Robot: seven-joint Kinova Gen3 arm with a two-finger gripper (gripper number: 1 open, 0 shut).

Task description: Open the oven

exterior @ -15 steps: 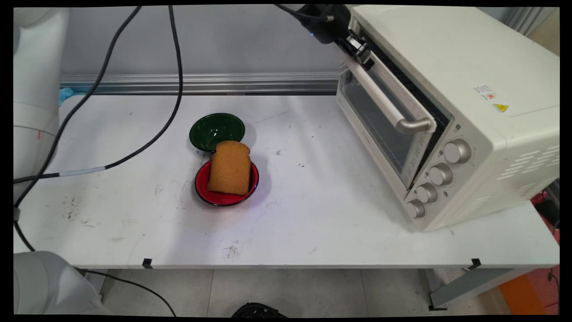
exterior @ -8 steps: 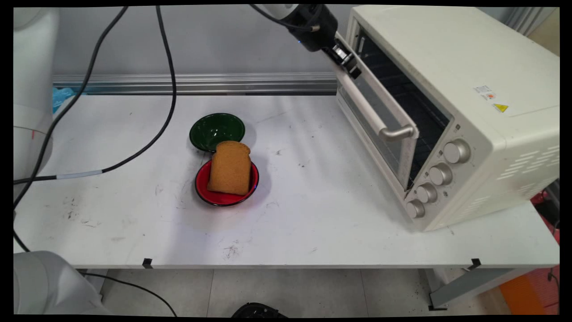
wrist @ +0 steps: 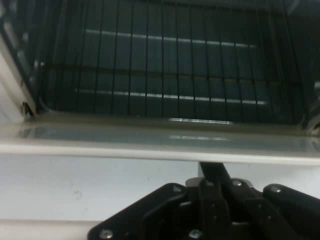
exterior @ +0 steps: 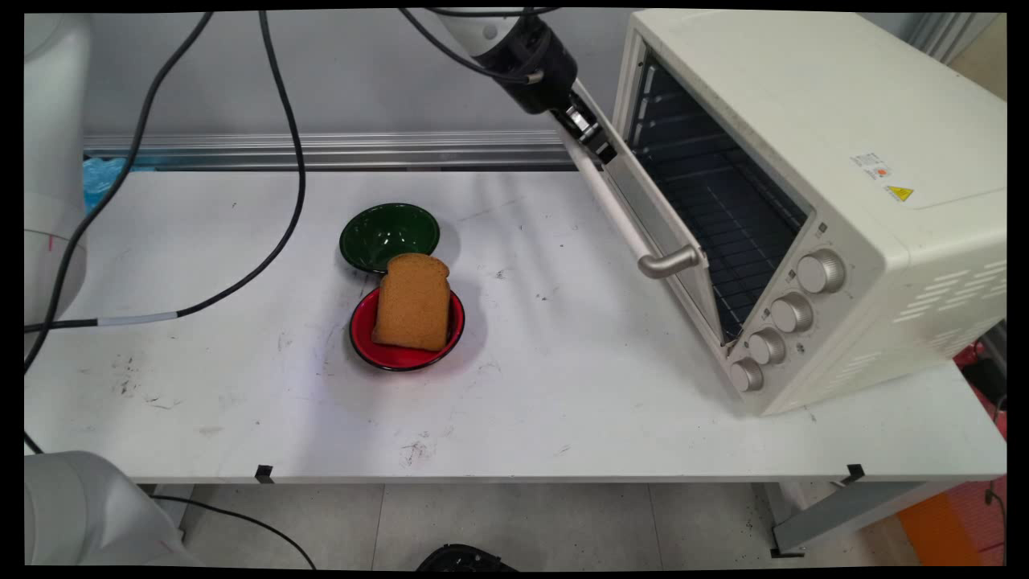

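At the far end of the oven door's handle [exterior: 623,215], close to the upper left corner of the toaster oven [exterior: 804,185], the black gripper [exterior: 591,137] is closed on the bar, its fingers pinched around the pale rod. The door [exterior: 661,229] hangs partly open, tilted away from the oven's front, hinged along its lower edge, so the dark cavity and the wire rack [exterior: 715,209] show behind it. In the hand view the gripper [wrist: 215,175] rises from the bottom edge against the door's rim [wrist: 160,150], and beyond that rim the rack's bars [wrist: 165,75] run across the oven's inside. Four knobs [exterior: 784,318] sit in a slanting row on the oven's front panel, on the near side of the door.

To the left of the oven, well apart from it on the white table [exterior: 563,386], a red plate [exterior: 363,334] carries a slice of brown toast [exterior: 413,303] leaning up off its rim. Just behind the plate, farther from the table's near edge, stands a dark green bowl [exterior: 389,236], touching or nearly touching the toast's top. Black cables [exterior: 281,153] hang over the table still farther left of the oven.
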